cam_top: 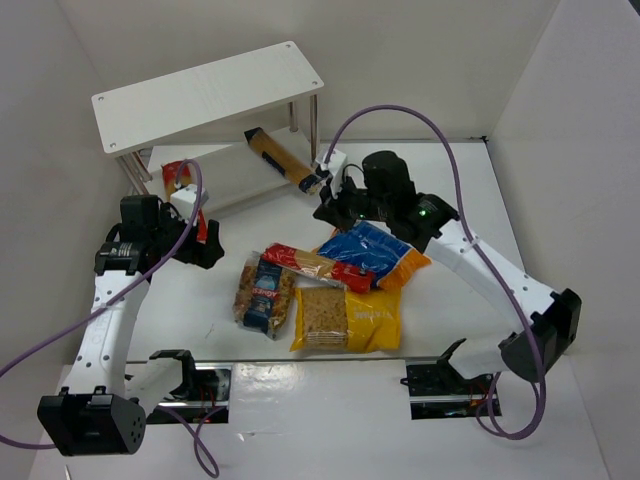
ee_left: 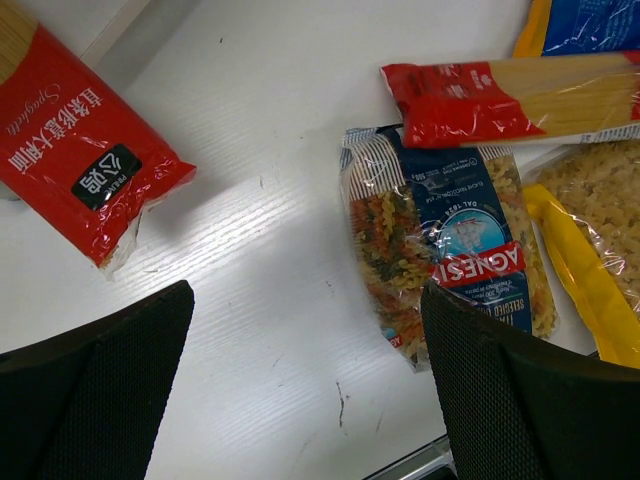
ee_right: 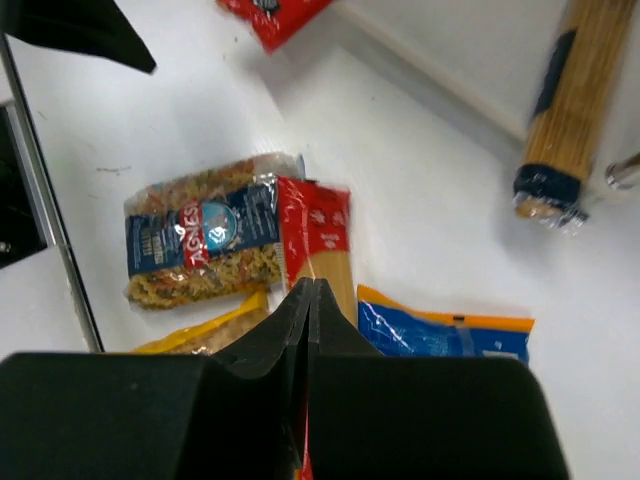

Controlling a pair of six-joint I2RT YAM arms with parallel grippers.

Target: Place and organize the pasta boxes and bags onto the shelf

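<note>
Looking on from the side: right gripper (ee_right: 310,295) has its fingers pressed together w/ nothing between them. It hangs above the pile, near the tan spaghetti bundle (cam_top: 283,158) but not touching it. That bundle lies diagonally on the shelf's (cam_top: 210,90) lower board, blue end poking past the front edge, so prob. wants a nudge to sit straight. One red spaghetti packet (cam_top: 176,176) sits at that board's left end; can't tell how much rests on it. Left gripper (ee_left: 308,300) is spread wide over bare table (cam_top: 460,190), between that packet and the clear bag (ee_left: 440,250), ready for either. Second spaghetti packet (cam_top: 318,266), blue-orange bag (cam_top: 378,252) and yellow bag (cam_top: 370,322) are heaped mid-table, overlapping, so top ones first imo.
</note>
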